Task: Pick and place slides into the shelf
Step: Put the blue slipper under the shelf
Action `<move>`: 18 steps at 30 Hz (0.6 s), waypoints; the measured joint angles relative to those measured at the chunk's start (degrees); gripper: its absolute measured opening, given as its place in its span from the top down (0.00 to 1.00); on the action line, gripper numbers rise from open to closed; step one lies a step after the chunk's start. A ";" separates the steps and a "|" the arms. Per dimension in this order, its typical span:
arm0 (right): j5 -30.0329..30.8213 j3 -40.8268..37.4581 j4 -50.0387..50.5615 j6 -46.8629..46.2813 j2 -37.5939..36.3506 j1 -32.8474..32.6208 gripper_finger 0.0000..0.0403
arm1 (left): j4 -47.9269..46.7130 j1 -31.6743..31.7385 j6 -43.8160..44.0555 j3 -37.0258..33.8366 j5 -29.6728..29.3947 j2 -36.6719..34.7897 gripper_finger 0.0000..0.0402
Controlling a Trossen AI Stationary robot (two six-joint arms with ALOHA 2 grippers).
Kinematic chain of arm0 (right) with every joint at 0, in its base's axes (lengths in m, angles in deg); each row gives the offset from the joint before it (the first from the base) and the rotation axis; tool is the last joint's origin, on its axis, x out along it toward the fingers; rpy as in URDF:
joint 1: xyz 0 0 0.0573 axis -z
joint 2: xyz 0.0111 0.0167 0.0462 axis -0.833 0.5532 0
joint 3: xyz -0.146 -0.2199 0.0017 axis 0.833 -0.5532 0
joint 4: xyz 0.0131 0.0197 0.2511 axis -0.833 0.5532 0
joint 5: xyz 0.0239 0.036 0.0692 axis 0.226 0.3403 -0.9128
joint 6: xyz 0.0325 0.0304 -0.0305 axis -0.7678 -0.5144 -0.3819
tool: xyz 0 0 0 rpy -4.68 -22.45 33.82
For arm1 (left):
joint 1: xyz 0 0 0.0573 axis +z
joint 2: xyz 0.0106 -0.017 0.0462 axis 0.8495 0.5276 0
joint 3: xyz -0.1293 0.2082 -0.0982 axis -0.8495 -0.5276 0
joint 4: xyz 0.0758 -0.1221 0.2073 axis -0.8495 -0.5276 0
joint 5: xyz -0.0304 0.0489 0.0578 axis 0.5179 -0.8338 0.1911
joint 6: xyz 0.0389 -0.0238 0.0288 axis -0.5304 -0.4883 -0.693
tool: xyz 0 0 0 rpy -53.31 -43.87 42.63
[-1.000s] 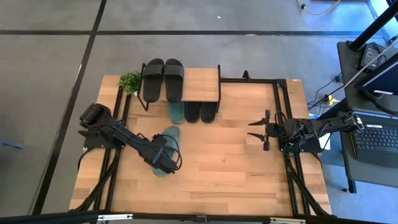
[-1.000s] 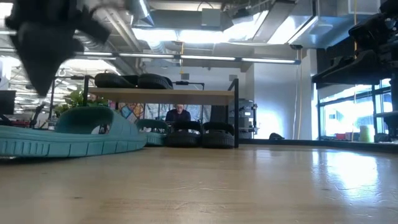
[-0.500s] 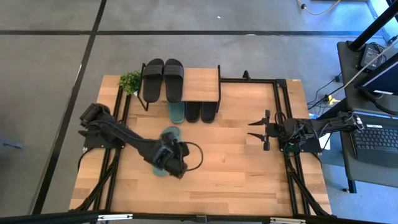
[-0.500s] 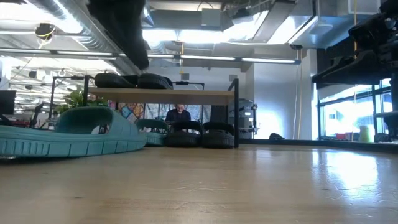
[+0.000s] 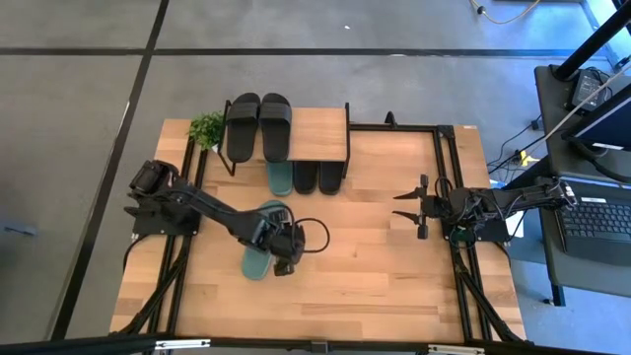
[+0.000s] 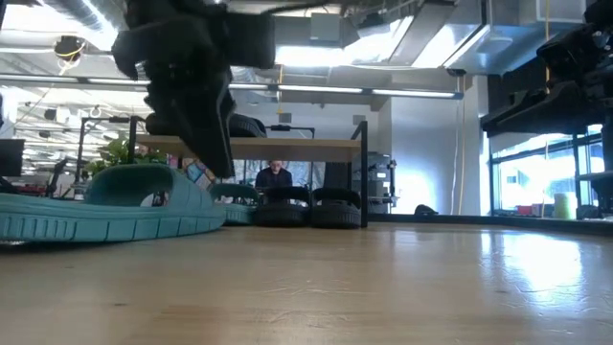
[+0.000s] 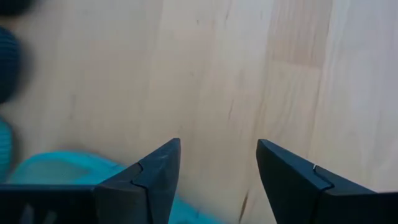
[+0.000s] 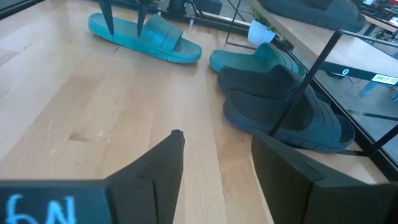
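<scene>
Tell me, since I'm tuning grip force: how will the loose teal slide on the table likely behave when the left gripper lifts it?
The teal slide looks like moulded rubber, so probably light and slightly bendy. Its flat ribbed sole lies on the table, so it should slide, not roll. The left gripper, open beside it, would likely find the arched strap easiest to pinch.

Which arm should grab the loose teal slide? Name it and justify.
Left. The left gripper hangs open right beside the teal slide lying on the table; the right gripper waits far off at the table's right side.
</scene>
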 joint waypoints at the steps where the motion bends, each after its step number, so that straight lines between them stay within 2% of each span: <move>1: 0.00 0.00 0.00 -0.01 0.01 0.00 0.53 | 1.53 0.21 -0.33 -0.82 0.55 0.00 0.49; 18: 0.00 0.00 -0.39 -1.52 -0.01 0.00 0.53 | 2.48 2.07 2.95 -8.06 1.37 0.00 0.49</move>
